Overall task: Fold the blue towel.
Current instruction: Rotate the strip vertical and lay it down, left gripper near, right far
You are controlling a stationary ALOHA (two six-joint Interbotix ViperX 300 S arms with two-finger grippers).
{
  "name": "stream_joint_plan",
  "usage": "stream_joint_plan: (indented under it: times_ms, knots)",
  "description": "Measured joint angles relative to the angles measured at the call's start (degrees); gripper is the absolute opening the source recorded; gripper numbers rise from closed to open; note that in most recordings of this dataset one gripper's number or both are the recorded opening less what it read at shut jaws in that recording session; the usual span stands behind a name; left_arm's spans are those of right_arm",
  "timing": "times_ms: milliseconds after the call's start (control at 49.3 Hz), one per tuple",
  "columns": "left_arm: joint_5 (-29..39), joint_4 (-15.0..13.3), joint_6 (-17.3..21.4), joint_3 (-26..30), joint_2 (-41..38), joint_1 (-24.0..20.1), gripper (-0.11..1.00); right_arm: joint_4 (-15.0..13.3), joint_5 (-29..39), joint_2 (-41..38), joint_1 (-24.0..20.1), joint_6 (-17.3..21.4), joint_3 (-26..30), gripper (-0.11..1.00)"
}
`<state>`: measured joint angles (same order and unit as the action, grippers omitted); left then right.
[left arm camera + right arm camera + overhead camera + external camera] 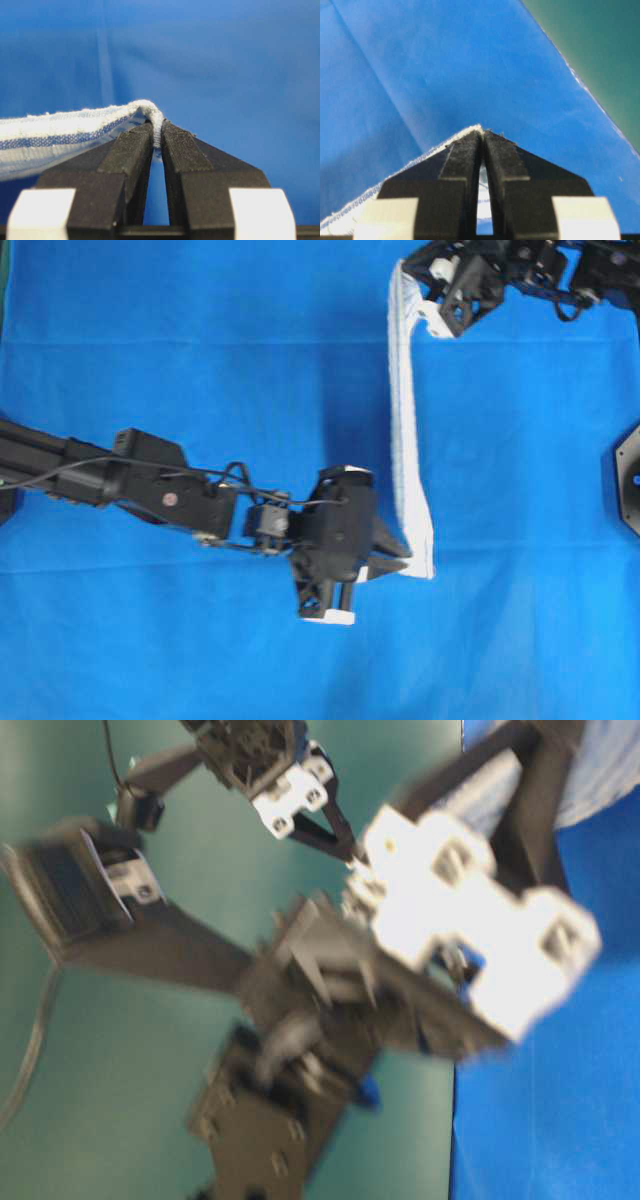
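The blue towel (405, 430), white with thin blue stripes, hangs stretched edge-on as a narrow strip above the blue tablecloth (200, 360). My left gripper (405, 558) is shut on its near corner; in the left wrist view the white hem (156, 125) is pinched between the black pads and the striped cloth (55, 137) trails to the left. My right gripper (410, 270) is shut on the far corner at the top; in the right wrist view the towel's edge (420, 157) runs down left from the closed tips (483, 132). In the table-level view the towel (600, 770) shows top right behind blurred arms.
The tablecloth's edge (585, 90) meets a green surface (600, 40) in the right wrist view. A dark round base (628, 480) sits at the right edge of the overhead view. A blurred black-and-white gripper body (470, 910) fills the table-level view.
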<state>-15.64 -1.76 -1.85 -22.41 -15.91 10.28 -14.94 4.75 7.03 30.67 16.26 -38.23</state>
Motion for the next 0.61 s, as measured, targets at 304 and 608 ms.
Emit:
stream_joint_plan:
  times_ms: [304, 608]
  knots:
    - [-4.75, -0.26, -5.62, -12.13, 5.54, 0.00, 0.04, -0.09, -0.44, -8.96, -2.29, -0.09, 7.73, 0.04]
    - [-5.63, -0.26, -6.94, -15.38, 7.12, 0.35, 0.04, -0.09, -0.35, -10.55, -3.34, -0.18, 9.76, 0.04]
